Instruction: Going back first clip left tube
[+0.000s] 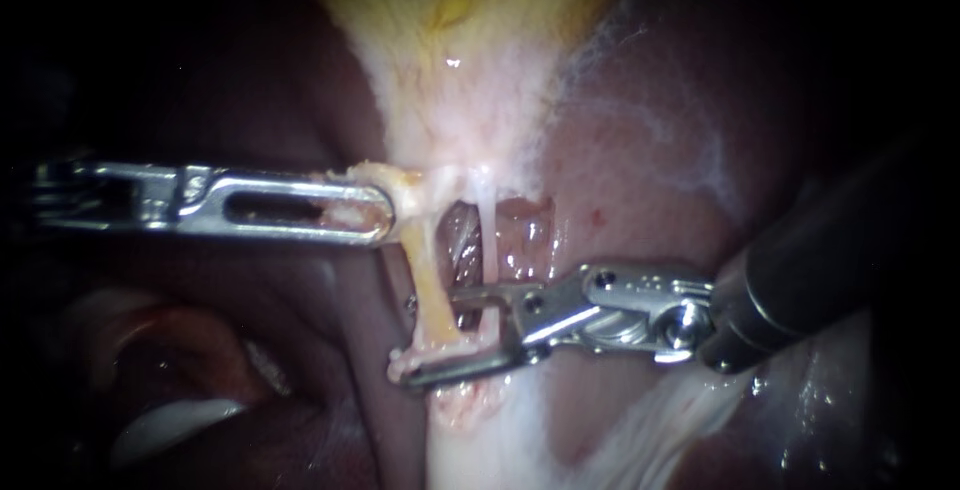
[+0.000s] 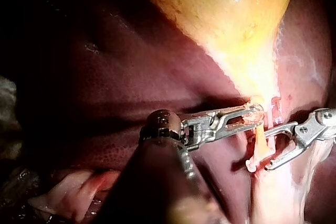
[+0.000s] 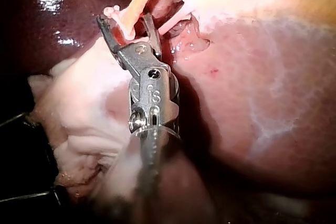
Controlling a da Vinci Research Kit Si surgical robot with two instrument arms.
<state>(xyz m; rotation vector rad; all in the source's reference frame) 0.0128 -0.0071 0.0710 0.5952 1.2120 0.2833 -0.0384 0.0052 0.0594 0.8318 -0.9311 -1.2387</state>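
Observation:
In the endoscope view the pale yellow gallbladder [image 1: 470,40] narrows down to two strands. The thicker yellowish left tube [image 1: 428,280] runs down between the jaws of my right instrument [image 1: 430,335], which stand open around it. A pale whitish piece [image 1: 440,358] lies along its lower jaw; I cannot tell whether it is a clip. The thin white right tube [image 1: 487,240] hangs just beside it. My left instrument [image 1: 375,210] is shut on the tissue at the gallbladder's neck. The right wrist view shows the right instrument [image 3: 126,22] open around the same tube [image 3: 131,11].
Dark red liver [image 1: 680,150] surrounds the site on both sides. A window of raw tissue [image 1: 462,250] shows behind the tubes. White fatty tissue [image 1: 480,450] runs below the right instrument's jaws. In the left wrist view both instruments [image 2: 252,116] [image 2: 262,150] lie close together.

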